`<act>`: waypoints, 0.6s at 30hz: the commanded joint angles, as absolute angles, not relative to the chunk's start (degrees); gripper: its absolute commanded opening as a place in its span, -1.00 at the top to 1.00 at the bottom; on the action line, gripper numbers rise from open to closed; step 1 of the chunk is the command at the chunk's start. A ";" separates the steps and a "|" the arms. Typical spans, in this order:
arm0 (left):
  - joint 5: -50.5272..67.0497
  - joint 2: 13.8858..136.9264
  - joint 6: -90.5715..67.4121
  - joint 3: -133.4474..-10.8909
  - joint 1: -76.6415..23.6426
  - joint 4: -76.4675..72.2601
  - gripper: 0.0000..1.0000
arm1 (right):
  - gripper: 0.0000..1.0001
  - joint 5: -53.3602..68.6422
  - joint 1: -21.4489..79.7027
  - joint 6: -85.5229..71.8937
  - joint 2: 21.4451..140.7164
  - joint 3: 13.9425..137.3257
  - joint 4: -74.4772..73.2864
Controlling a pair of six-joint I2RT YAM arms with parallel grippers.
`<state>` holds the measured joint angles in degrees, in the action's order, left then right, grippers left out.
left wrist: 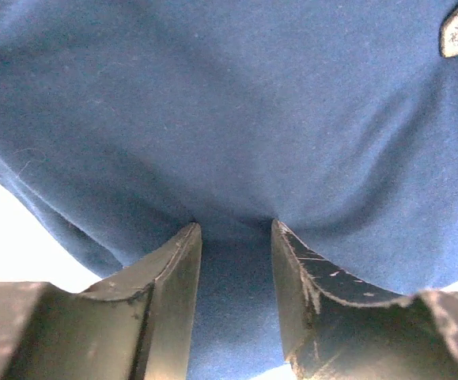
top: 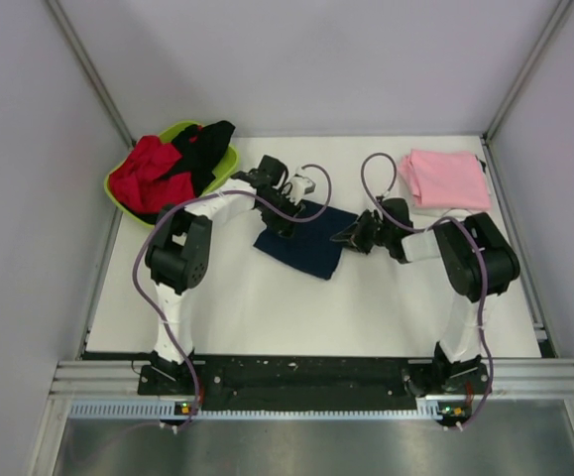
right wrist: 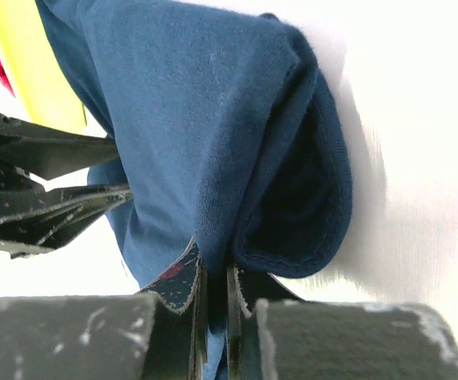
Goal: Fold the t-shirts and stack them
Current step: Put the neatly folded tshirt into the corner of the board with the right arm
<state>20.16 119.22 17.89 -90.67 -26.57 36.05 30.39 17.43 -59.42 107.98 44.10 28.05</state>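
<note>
A: Top external: our navy t-shirt (top: 301, 248) lies mid-table between the arms. The folded pink t-shirt (top: 443, 177) and the green basin (top: 230, 162) sit well apart from it, so nothing blocks us.
B: Left wrist: our left gripper (left wrist: 235, 226), jaws half-parted, lets go of bunched soft cloth.
A: Right wrist: our right gripper (right wrist: 214, 265), nearly closed, pinches a limp folded edge. We judge that edges grip best.

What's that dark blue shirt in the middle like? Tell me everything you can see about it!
The navy t-shirt is soft, plain knit cloth, folded over into a small bundle with a rounded fold along one side. It sits near the middle of the white table. The left gripper is letting go of a bunch of it, leaving wrinkles, and the right gripper is shut on a thin edge.
</note>
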 commanded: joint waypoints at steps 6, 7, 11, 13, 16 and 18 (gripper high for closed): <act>20.40 108.73 18.81 -93.08 -21.19 38.85 -0.97 | 1.00 30.07 15.03 -16.95 108.36 72.12 -16.64; 19.26 107.42 19.07 -92.90 -20.31 38.59 -0.97 | 1.00 29.71 14.68 -12.87 108.98 75.29 -21.83; 14.16 105.12 19.77 -92.72 -16.88 38.84 -0.97 | 1.00 24.36 13.71 -0.38 110.03 85.93 -36.62; 13.80 104.42 20.13 -92.72 -15.39 39.63 -0.98 | 1.00 19.45 13.71 5.25 111.35 93.13 -43.56; 12.83 103.62 20.74 -92.29 -14.68 40.52 -0.97 | 1.00 12.42 13.19 10.71 115.83 104.73 -54.64; 12.48 102.84 21.00 -91.50 -14.59 40.34 -0.97 | 1.00 6.97 12.83 12.73 118.73 113.07 -60.27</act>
